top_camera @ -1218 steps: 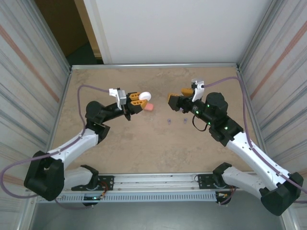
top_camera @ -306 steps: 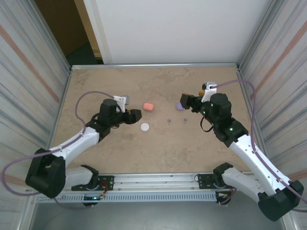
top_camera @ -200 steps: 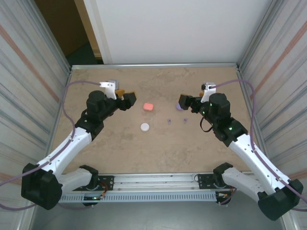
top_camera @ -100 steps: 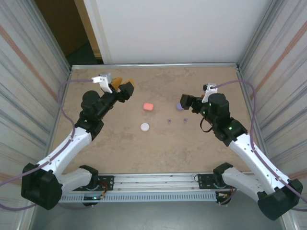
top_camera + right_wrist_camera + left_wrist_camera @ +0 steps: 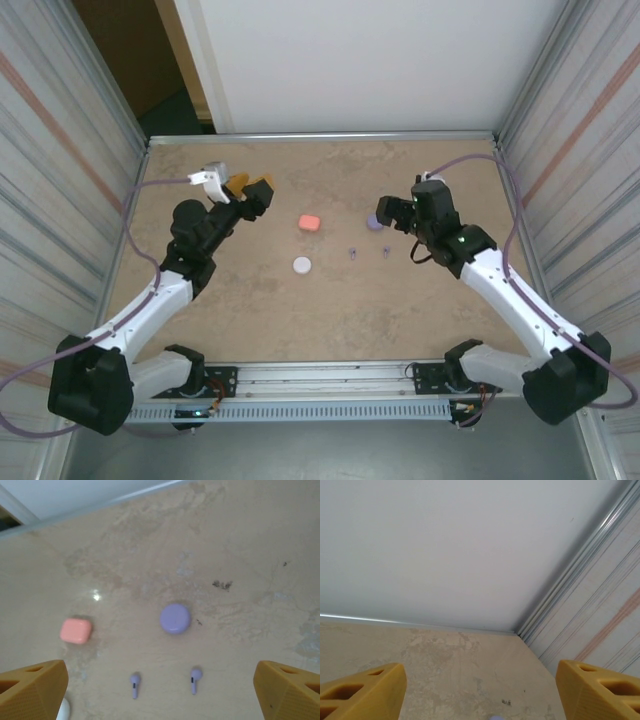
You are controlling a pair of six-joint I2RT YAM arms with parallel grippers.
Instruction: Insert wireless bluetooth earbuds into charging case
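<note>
Now, we're looking down through the right claw (image 5: 158,669), and its yellow fingers (image 5: 31,692) stand wide apart at the two bottom corners of the wrist view, with nothing held between them. The two purple earbuds (image 5: 134,685) lie on the table (image 5: 225,555) side by side, right in that gap. Their stems point toward the bottom of the view, and they are apart from each other and clear of both fingers. Just beyond them sits the round purple case (image 5: 175,618), and off to the left is the pink case (image 5: 76,630). A sliver of the white case (image 5: 62,711) peeks out beside the left-hand finger. From the top camera we see this claw hanging by the purple case, with the earbuds just on the near side of it. Over on the other side, the left claw (image 5: 250,186) is up at the far left part of the table, pointed toward the back wall (image 5: 445,555). Its jaws are spread wide and empty, and we put it well apart from the earbuds, with the pink case between.
</note>
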